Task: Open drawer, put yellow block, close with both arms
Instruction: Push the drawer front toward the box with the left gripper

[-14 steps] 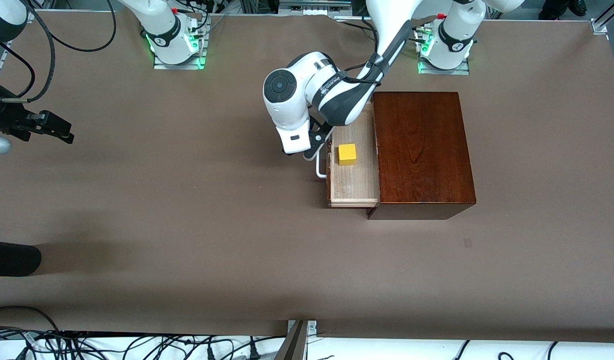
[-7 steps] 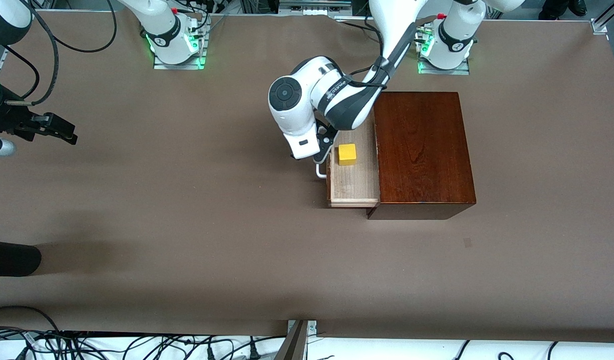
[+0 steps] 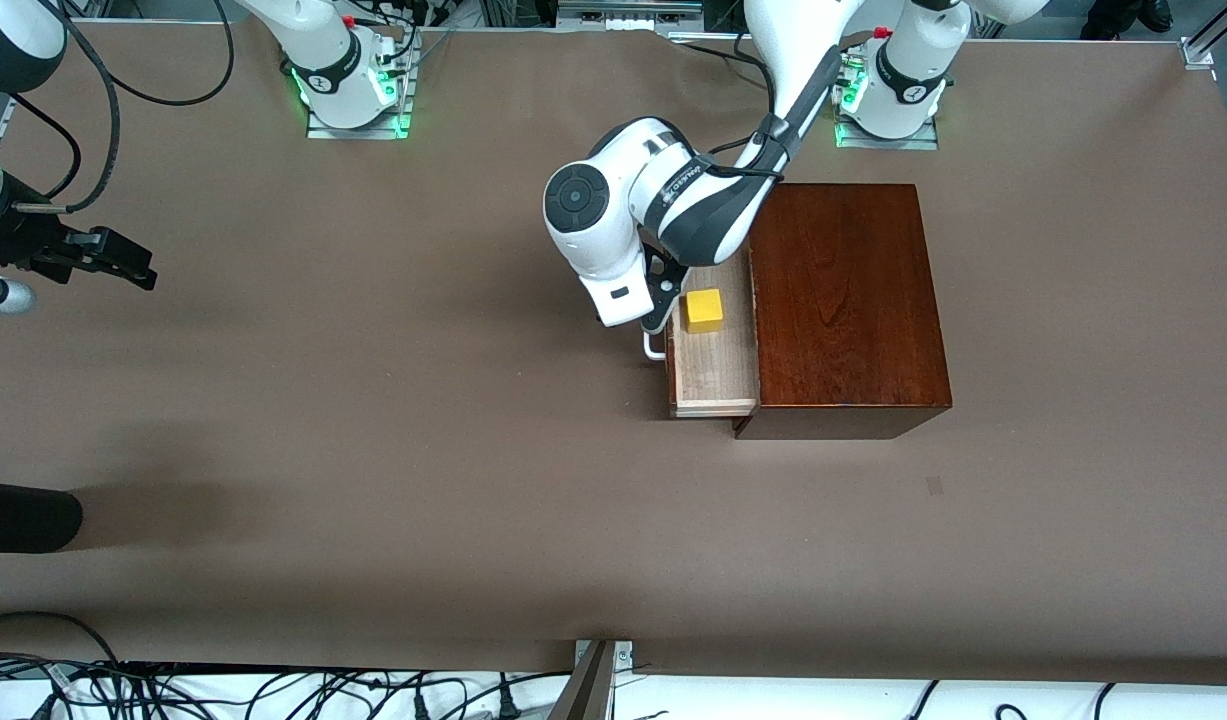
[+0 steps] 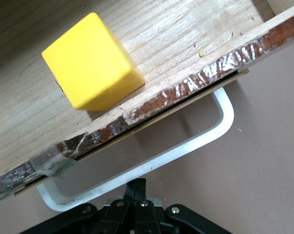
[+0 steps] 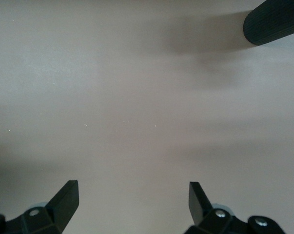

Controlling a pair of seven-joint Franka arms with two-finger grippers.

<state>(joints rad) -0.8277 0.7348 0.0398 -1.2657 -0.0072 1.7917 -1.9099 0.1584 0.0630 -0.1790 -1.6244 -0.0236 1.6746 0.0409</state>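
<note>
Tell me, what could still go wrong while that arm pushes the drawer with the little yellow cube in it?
1. The shut left gripper presses the white handle with its tip only; it could slide off the rounded bar.
2. It pushes near the middle of the drawer front, but the tray might still skew and jam in the dark box.
3. The yellow block sits loose and may slide when the drawer stops.
The right gripper waits open over bare table.
</note>
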